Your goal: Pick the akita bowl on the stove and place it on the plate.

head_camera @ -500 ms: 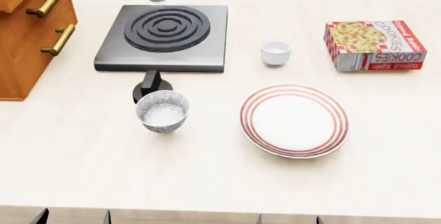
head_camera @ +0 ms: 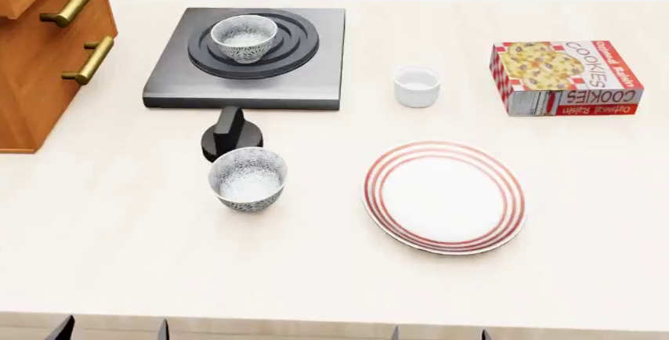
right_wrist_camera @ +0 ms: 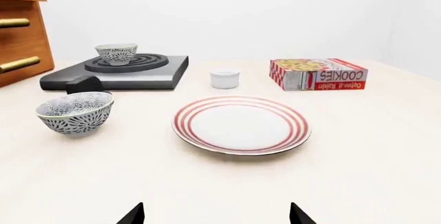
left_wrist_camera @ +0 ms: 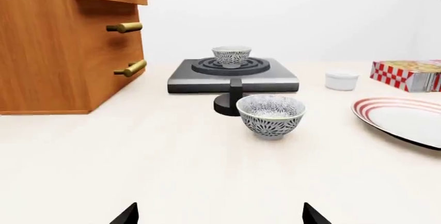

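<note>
Bench [head_camera: 334,277]: pale, flat surface carrying all items.

Stove [head_camera: 168,81]: dark grey square slab at the far left of the bench, black burner rings on top; black knob [head_camera: 229,130] at its near edge.

Akita bowl [head_camera: 244,37]: upright on the burner rings, net pattern outside, white inside. Apart from both hands.

Twin bowl [head_camera: 247,179]: same pattern, upright on the bench just in front of the knob.

Plate [head_camera: 444,197]: white with red rings, empty, to the right of the twin bowl, well apart from the stove.

White cup [head_camera: 417,85]: between stove and cookie box [head_camera: 565,76].

Wooden drawer unit [head_camera: 47,42]: left edge, brass handles.

Left hand [left_wrist_camera: 219,216]: only two dark fingertips show low in its wrist view, set wide apart, holding nothing.

Right hand [right_wrist_camera: 216,214]: likewise spread and empty, though little of it is visible.
</note>
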You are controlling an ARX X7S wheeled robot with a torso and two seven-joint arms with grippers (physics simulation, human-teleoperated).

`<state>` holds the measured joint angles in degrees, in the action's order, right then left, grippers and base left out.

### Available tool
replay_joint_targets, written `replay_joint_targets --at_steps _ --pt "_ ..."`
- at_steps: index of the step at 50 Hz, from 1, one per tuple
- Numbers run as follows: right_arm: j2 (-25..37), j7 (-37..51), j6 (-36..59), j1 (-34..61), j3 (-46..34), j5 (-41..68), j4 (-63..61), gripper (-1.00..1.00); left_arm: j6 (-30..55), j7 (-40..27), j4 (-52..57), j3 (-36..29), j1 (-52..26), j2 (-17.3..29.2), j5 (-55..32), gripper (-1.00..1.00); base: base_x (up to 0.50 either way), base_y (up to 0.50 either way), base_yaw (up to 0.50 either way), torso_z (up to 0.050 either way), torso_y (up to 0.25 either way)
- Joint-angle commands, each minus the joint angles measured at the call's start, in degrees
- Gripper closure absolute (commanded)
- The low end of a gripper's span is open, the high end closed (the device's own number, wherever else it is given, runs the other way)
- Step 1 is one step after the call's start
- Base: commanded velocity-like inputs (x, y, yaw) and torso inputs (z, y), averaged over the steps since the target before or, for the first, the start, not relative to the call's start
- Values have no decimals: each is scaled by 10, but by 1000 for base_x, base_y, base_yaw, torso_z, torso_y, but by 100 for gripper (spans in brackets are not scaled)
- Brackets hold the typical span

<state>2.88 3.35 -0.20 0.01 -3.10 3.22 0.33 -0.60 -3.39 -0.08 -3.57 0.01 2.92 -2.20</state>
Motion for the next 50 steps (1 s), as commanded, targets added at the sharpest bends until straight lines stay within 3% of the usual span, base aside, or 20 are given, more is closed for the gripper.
replay_joint_targets --at_steps 1,12,13,15,22,27,33,36,37,45,47,50 --pt "11 12 1 1 -14 11 0 -100 -8 -14 -2 -13 -1 11 -8 -100 0 0 0 0 0" --pt "38 -7 49 19 -61 -12 -12 -100 -1 -22 1 -22 -1 19 -17 -100 0 0 0 0 0" --pt "42 -17 126 50 -82 -28 -80 -100 -3 -22 -3 -23 -3 19 -17 -100 0 0 0 0 0" --pt "42 -13 149 66 -88 -37 -102 -100 -1 -23 -1 -24 -2 21 -19 -100 0 0 0 0 0" --pt "-22 27 509 300 -59 -4 -326 -100 0 -29 -1 -29 -3 26 -24 -100 0 0 0 0 0" --pt "-26 116 654 503 -19 106 -335 -100 -3 -33 -5 -33 -5 28 -26 -100 0 0 0 0 0" --pt "-5 111 711 671 -17 161 -247 -100 -3 -37 -7 -37 -7 31 -29 -100 0 0 0 0 0" --pt "2 105 715 688 -18 168 -234 -100 -5 -39 -9 -39 -8 33 -31 -100 0 0 0 0 0" --pt "-3 89 747 721 46 198 -211 -100 -3 -39 -7 -40 -8 34 -31 -100 0 0 0 0 0" --pt "72 65 822 656 58 233 -301 -100 0 -44 -5 -47 -8 38 -33 -100 0 0 0 0 0" --pt "65 66 841 551 130 250 -382 -100 0 -44 -6 -48 -8 39 -34 -100 0 0 0 0 0" --pt "93 52 806 495 116 249 -407 -100 0 -46 -6 -50 -8 41 -35 -100 0 0 0 0 0"
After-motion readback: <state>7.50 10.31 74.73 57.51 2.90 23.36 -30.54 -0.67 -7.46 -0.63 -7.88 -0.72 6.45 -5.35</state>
